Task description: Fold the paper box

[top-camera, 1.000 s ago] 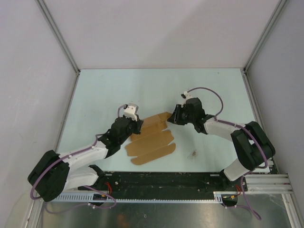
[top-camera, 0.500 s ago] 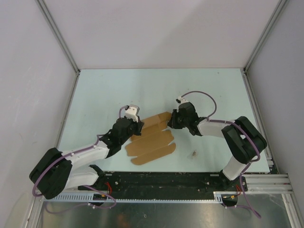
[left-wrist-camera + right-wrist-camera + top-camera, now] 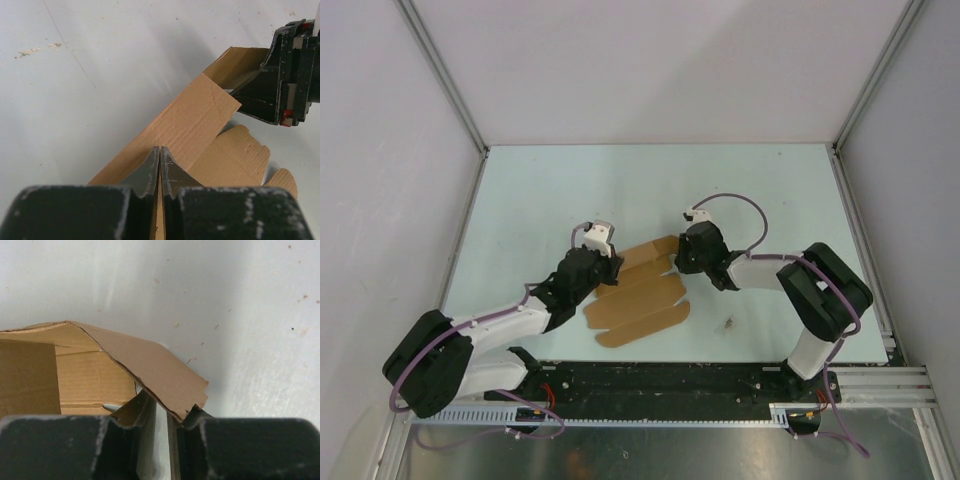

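Note:
The paper box (image 3: 642,292) is a brown die-cut cardboard sheet, mostly flat on the pale table between the two arms. My left gripper (image 3: 610,268) is at its left edge. In the left wrist view the left gripper (image 3: 160,150) is shut above the paper box (image 3: 195,120), with nothing between the pads. My right gripper (image 3: 680,257) is at the sheet's far right corner. In the right wrist view a raised flap (image 3: 150,365) lies across the tips of the right gripper (image 3: 167,407). Its jaws stand slightly apart, with bare table showing in the gap.
Aluminium posts and white walls enclose the table (image 3: 540,190) on three sides. A black rail (image 3: 660,380) runs along the near edge by the arm bases. A small dark smudge (image 3: 728,322) marks the table right of the sheet.
My right gripper has lowered at the sheet's far corner flap and its jaws have narrowed. The left gripper has stayed shut above the left edge.

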